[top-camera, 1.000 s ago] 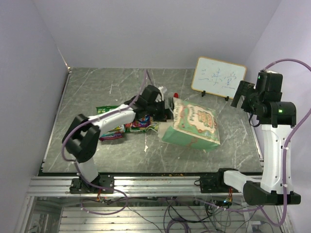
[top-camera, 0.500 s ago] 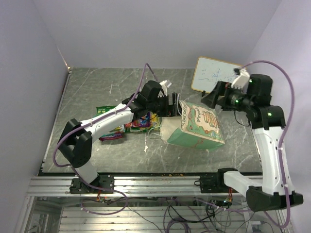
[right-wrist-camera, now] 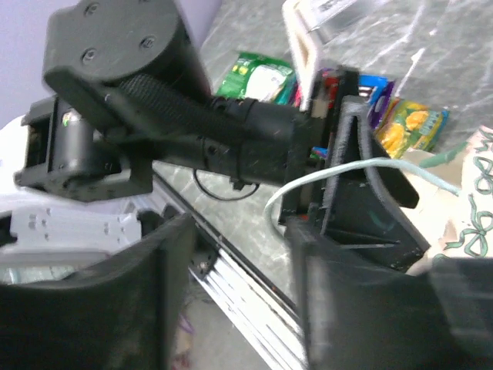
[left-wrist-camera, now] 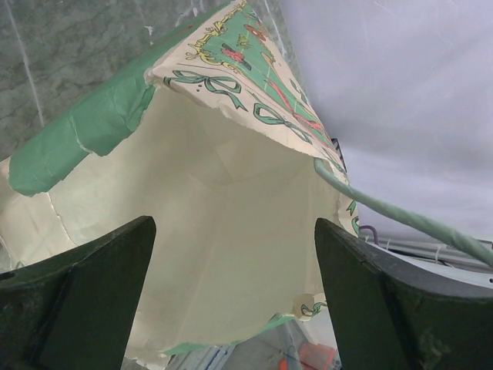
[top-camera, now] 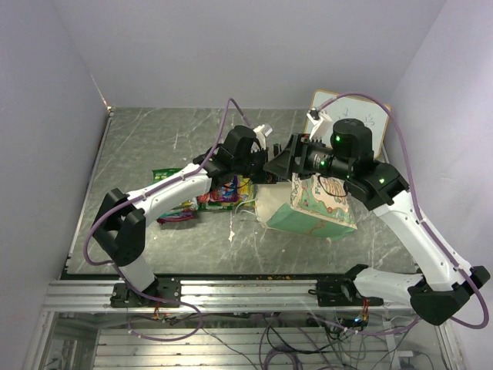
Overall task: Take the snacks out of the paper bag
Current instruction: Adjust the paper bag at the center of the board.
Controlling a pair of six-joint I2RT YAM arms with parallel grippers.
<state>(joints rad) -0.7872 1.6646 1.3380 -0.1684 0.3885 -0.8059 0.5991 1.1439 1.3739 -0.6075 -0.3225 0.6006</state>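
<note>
The paper bag (top-camera: 312, 206) lies on its side mid-table, mouth facing left. In the left wrist view its tan inside (left-wrist-camera: 223, 231) fills the frame; no snack shows in it. My left gripper (left-wrist-camera: 235, 297) stands wide open at the mouth (top-camera: 263, 166), nothing between its fingers. My right gripper (top-camera: 283, 163) hangs over the same mouth, its jaws (right-wrist-camera: 243, 297) closing around the bag's cord handle. The bag's cord handle (right-wrist-camera: 331, 176) curves just above the right finger (right-wrist-camera: 354, 301). Several snacks (top-camera: 223, 189) lie on the table left of the bag, among them a yellow packet (right-wrist-camera: 408, 127) and a green one (right-wrist-camera: 254, 77).
A white board with writing (top-camera: 375, 116) stands at the back right, partly behind my right arm. The left arm's wrist (right-wrist-camera: 192, 131) is close in front of my right gripper. A metal rail (top-camera: 231, 293) runs along the near table edge.
My right arm swung in from the far right to the bag's mouth and its jaws narrowed. The bag's mouth end rose and stands more open. The left gripper stayed at the mouth.
</note>
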